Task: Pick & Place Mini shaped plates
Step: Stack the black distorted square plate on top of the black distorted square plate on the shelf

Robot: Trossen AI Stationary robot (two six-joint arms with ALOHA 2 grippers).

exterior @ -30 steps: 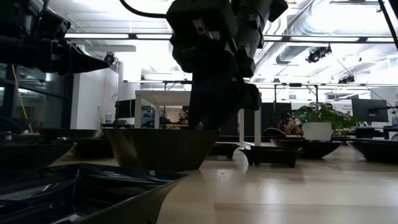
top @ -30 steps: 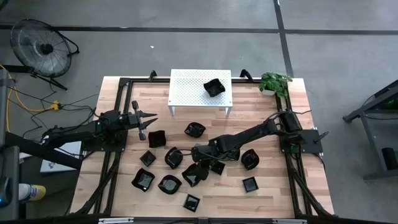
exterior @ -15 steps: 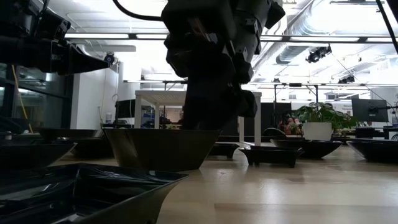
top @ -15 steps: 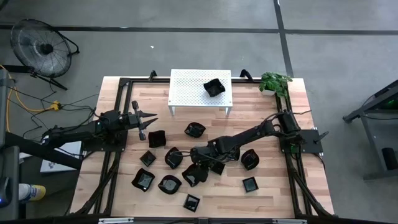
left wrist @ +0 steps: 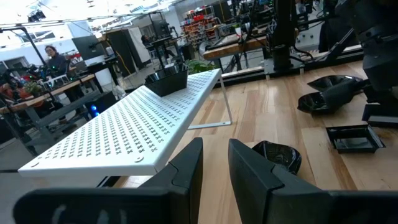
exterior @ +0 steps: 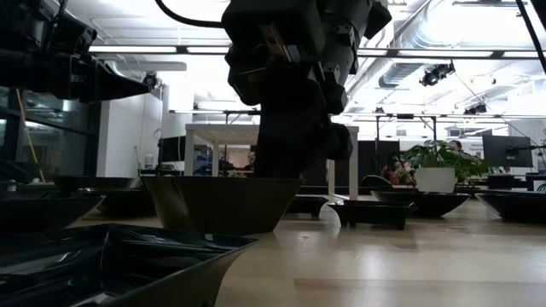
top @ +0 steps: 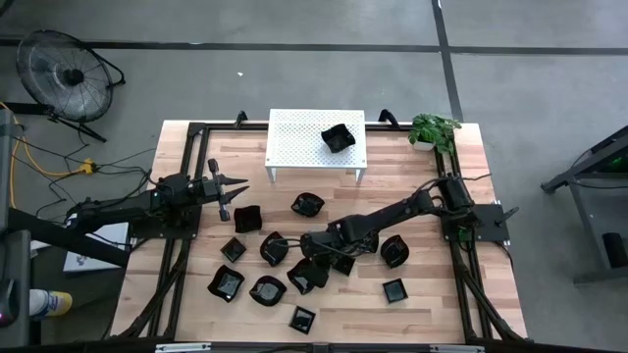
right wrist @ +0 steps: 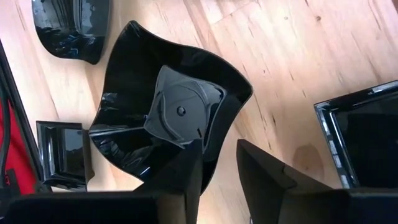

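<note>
At the left of the counter [top: 432, 304], the left hand [top: 235, 186] is held clear above the wood, beside the white perforated stand [top: 294, 142]. Its fingers are seen only slightly parted in the left wrist view, with nothing between them; it is judged to be parked there so that the working area stays free.

Toward the middle, the mini shaped plates [top: 228, 283] are scattered loosely over the wood, well apart from one another in most cases, presumably so that each can be taken singly. One plate [top: 337, 136] has already been set on the stand, near its right end.

Just right of centre, the right hand [top: 312, 272] is lowered over a wavy-edged plate [right wrist: 174, 118] lying on the counter among the cluster. One finger is placed inside the dish and the other outside its rim, so the wall can be pinched; the fingers are narrowly spread around it, and firm contact cannot be confirmed. The plate still rests on the wood.

At the far right corner, a potted plant [top: 432, 129] is kept out of reach.
</note>
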